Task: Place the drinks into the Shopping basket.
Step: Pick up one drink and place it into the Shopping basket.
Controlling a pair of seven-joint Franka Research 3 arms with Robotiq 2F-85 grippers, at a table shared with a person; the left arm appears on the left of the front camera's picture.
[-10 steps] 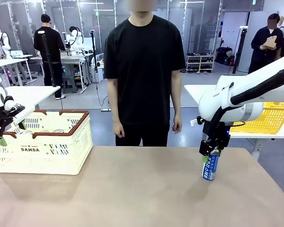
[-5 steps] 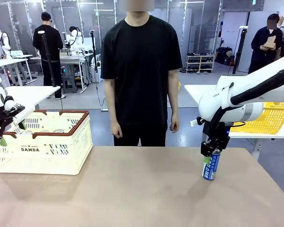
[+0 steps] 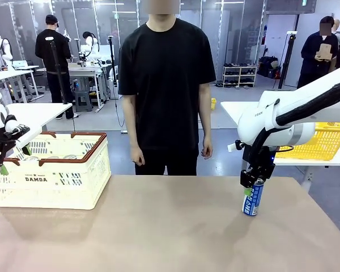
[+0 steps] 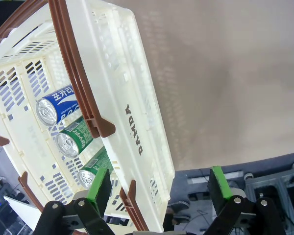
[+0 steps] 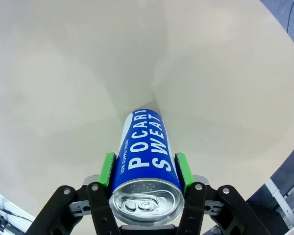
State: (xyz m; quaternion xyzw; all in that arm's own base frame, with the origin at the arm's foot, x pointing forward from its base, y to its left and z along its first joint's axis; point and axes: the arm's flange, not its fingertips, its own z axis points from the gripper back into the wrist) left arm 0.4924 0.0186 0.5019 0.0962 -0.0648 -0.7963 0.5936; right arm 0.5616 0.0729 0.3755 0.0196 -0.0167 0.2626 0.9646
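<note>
My right gripper (image 5: pixel 143 172) clamped on the upright blue can (image 3: pixel 253 198) at the table's (image 3: pixel 170 226) right side, my left gripper (image 4: pixel 159 188) spread wide above the Shopping basket (image 3: pixel 51 178), three cans (image 4: pixel 71 139) inside

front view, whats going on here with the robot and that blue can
The right gripper is shut on a blue can standing upright on the table, near its right side. Three more cans, one blue and two green, already lie in the Shopping basket on the left. The left gripper hangs open beside that basket. A person stands at the far side, hands down.
</note>
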